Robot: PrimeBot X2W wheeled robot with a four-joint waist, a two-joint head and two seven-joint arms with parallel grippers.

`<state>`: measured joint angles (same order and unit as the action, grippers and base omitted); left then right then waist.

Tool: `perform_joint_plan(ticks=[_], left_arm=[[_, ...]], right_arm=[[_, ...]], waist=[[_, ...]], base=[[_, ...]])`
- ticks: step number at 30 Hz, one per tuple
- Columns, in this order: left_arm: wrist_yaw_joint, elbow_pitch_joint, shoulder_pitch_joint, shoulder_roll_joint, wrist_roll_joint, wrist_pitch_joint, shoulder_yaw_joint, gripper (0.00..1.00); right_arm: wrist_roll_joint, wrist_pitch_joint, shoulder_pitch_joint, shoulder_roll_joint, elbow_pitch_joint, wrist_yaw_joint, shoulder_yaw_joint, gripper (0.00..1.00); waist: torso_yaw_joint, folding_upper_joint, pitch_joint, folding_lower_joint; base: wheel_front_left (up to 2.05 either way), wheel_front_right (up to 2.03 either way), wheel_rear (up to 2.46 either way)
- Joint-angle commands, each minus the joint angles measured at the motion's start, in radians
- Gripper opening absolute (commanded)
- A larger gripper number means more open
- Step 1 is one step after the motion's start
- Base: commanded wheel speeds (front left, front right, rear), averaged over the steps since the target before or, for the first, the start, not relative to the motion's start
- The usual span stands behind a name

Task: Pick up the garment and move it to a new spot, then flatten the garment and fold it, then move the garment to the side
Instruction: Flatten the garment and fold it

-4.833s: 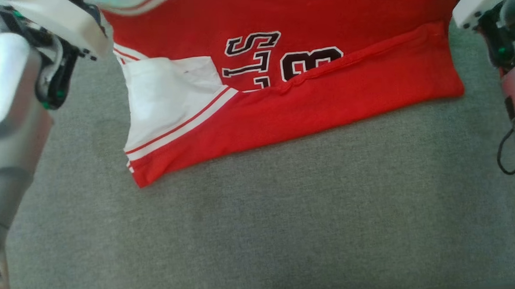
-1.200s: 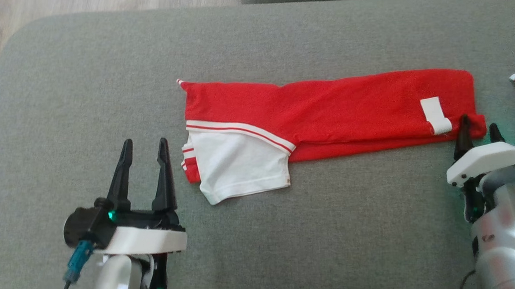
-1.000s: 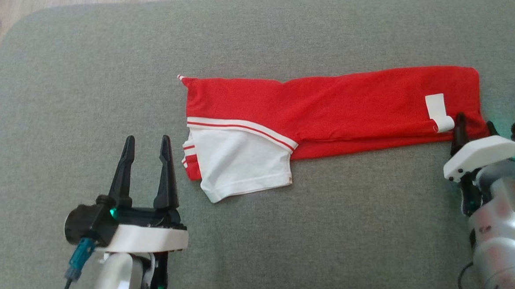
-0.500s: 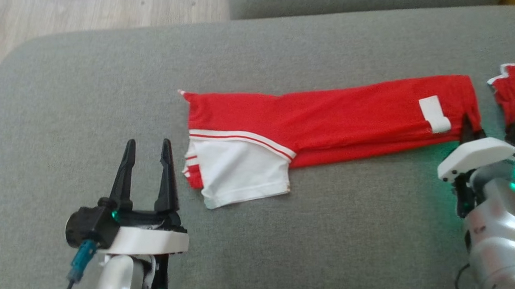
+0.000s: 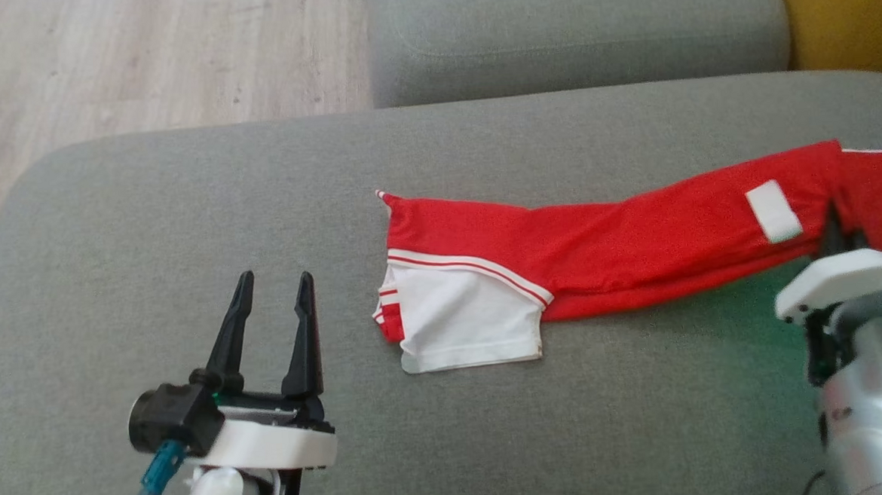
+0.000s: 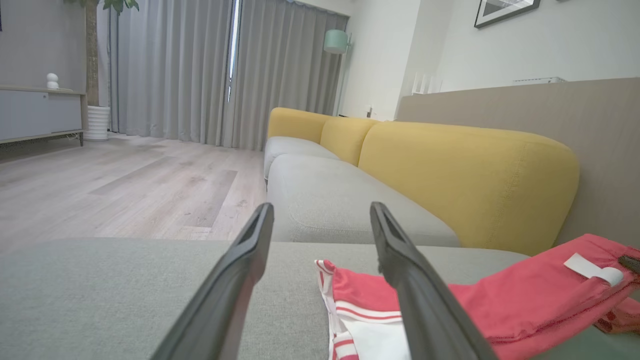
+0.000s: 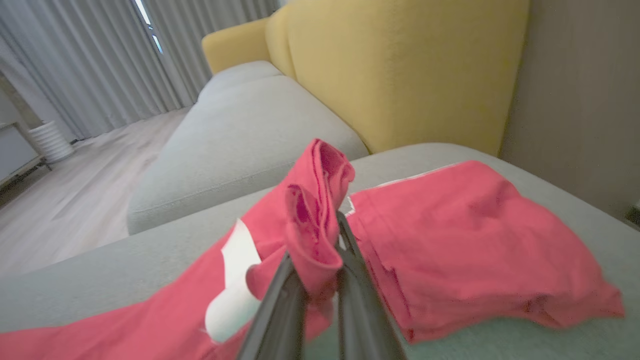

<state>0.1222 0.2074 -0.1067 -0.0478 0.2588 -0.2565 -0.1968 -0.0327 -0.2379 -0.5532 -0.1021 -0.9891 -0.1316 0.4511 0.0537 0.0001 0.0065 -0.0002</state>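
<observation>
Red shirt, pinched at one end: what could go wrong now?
The right pincer grips only a small bunch of the garment, so it might slip out. The white sleeve end lies loose, with the open left pincer apart from it, so the fold could come undone when dragged.

This is a home living room: a long sofa (image 6: 320, 200) with grey seat cushions and plump yellow back cushions (image 6: 450, 175) stands on a pale wood-plank floor (image 6: 125, 185). Full-length grey curtains (image 6: 175, 70) cover the far windows, with a floor lamp (image 6: 335, 41) (its shade a pale mint green) beside them and a framed picture (image 6: 505, 10) high on the white wall. At the left of the left wrist view stand a low sideboard (image 6: 35, 112) and a potted tree (image 6: 91, 60) in a ribbed white pot.
</observation>
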Motion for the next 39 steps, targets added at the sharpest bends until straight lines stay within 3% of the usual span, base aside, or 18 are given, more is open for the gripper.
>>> perform_joint_plan(ticks=[1, 7, 16, 24, 33, 34, 35, 39], left_arm=[[-0.009, -0.042, -0.025, -0.002, 0.004, -0.005, 0.025, 1.00], [-0.014, -0.043, -0.014, -0.002, 0.001, -0.005, 0.027, 1.00], [-0.010, -0.031, -0.003, -0.003, -0.012, -0.005, 0.028, 1.00], [-0.006, -0.035, -0.008, -0.004, -0.017, -0.005, 0.017, 1.00], [-0.005, -0.030, -0.030, -0.003, -0.009, -0.005, -0.010, 1.00], [-0.005, -0.029, -0.033, -0.003, -0.008, -0.005, -0.013, 1.00], [-0.005, -0.027, -0.036, -0.003, -0.008, -0.005, -0.016, 1.00], [-0.004, -0.020, -0.041, -0.003, -0.010, -0.005, -0.021, 1.00]], right_arm=[[0.011, -0.007, -0.043, 0.016, 0.042, 0.001, -0.053, 0.00], [0.096, 0.007, -0.043, 0.050, 0.085, 0.001, -0.224, 0.00], [0.423, 0.033, 0.010, 0.052, 0.177, 0.001, -0.613, 0.00], [0.547, 0.032, 0.032, 0.052, 0.179, 0.001, -0.767, 0.00], [0.648, 0.020, -0.007, 0.052, 0.036, 0.001, -0.888, 0.00], [0.663, 0.021, -0.009, 0.052, 0.027, 0.001, -0.904, 0.45], [0.678, 0.019, -0.011, 0.052, 0.020, 0.001, -0.919, 1.00], [0.713, 0.014, -0.017, 0.052, 0.002, 0.001, -0.965, 1.00]], waist=[[0.016, -0.0001, -0.016, 0.0002], [0.087, -0.0001, -0.042, 0.0002], [0.223, -0.0001, -0.069, 0.0002], [0.323, -0.0001, -0.059, 0.0002], [0.429, -0.0001, -0.008, 0.0002], [0.436, -0.0001, -0.004, 0.0002], [0.440, -0.0001, -0.002, 0.0002], [0.442, -0.0001, 0.002, 0.0002]], base=[[0.00, 0.00, 0.00], [0.00, 0.00, 0.00], [0.00, 0.00, 0.00], [0.00, 0.00, 0.00], [0.00, 0.00, 0.00], [0.00, 0.00, 0.00], [0.00, 0.00, 0.00], [0.00, 0.00, 0.00]])
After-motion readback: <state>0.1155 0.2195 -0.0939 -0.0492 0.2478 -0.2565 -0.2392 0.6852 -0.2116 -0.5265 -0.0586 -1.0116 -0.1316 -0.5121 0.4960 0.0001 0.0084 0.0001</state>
